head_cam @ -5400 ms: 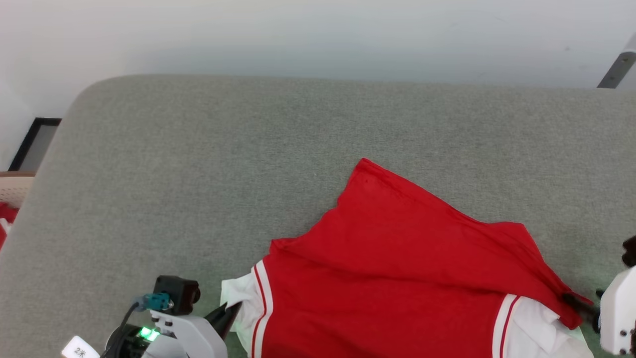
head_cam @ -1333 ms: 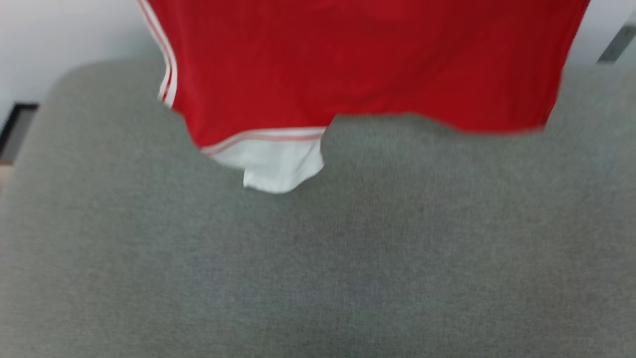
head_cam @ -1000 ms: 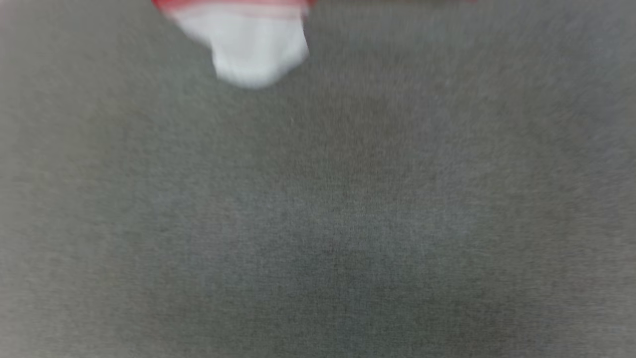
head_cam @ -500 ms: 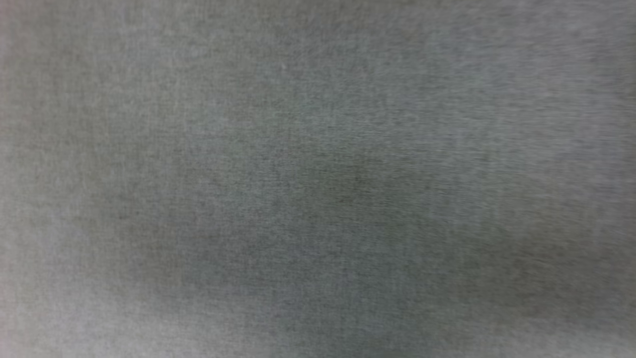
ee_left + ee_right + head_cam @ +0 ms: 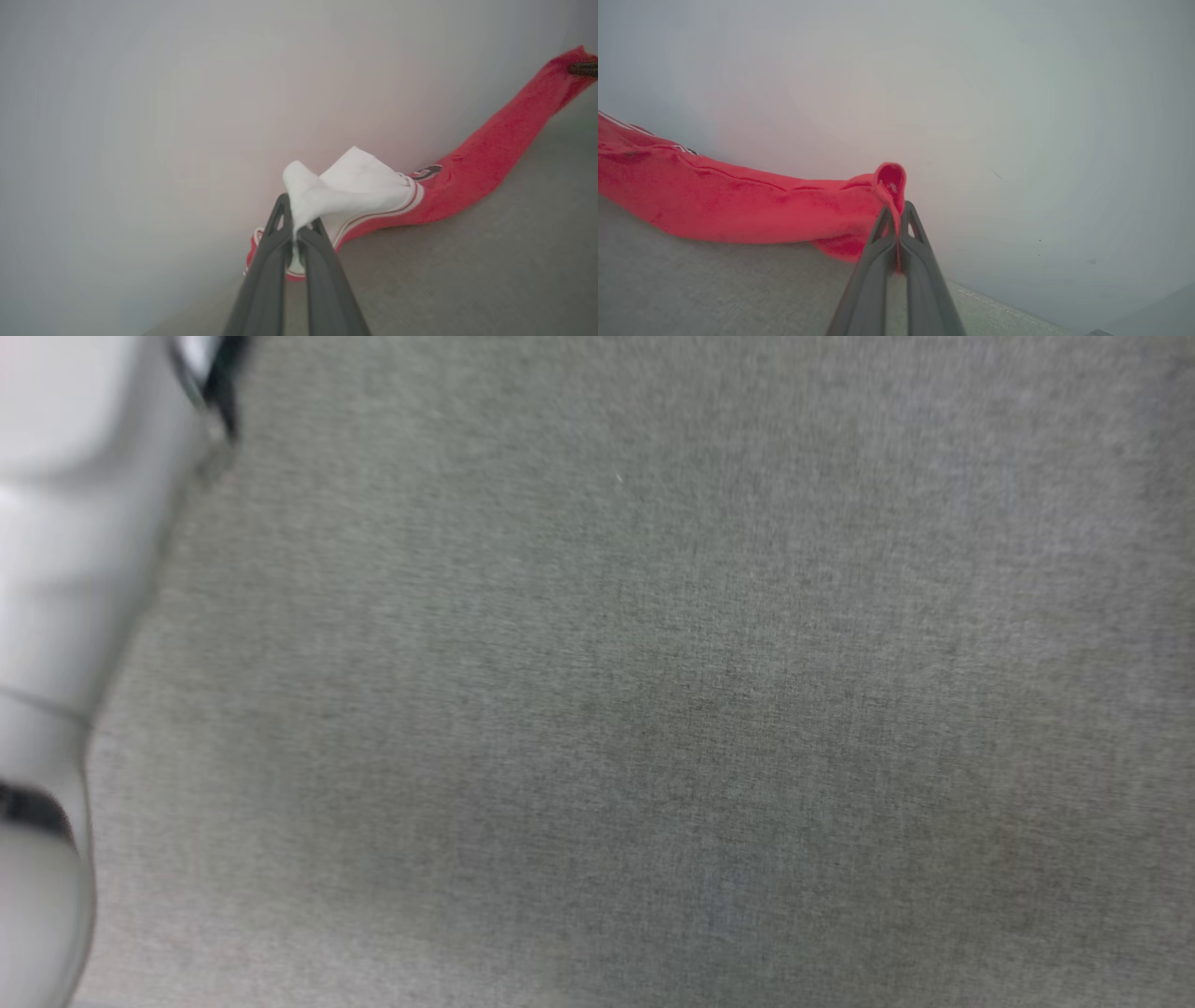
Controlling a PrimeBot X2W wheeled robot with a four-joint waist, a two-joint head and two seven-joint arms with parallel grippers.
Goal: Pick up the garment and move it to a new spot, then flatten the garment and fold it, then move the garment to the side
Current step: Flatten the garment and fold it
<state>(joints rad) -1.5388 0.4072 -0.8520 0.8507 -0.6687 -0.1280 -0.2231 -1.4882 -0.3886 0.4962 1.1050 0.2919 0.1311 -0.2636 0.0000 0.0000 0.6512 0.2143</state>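
Observation:
The garment, a bright red shirt with white sleeve ends, hangs stretched between both grippers above the grey surface, close to a pale wall. My left gripper is shut on a white sleeve end with striped trim. My right gripper is shut on a red edge of the garment, which trails off to the left in the right wrist view. The right gripper's dark tip pinches the far red corner in the left wrist view. A pale forearm shows at the left of the head view.
The grey fabric-covered surface spreads across the head view, blurred. A plain pale wall stands behind the garment in both wrist views, meeting the surface's far edge.
The head camera has tilted down, so the lifted garment has left its top edge. A pale forearm has come in at the left. Earlier the garment lay on the surface.

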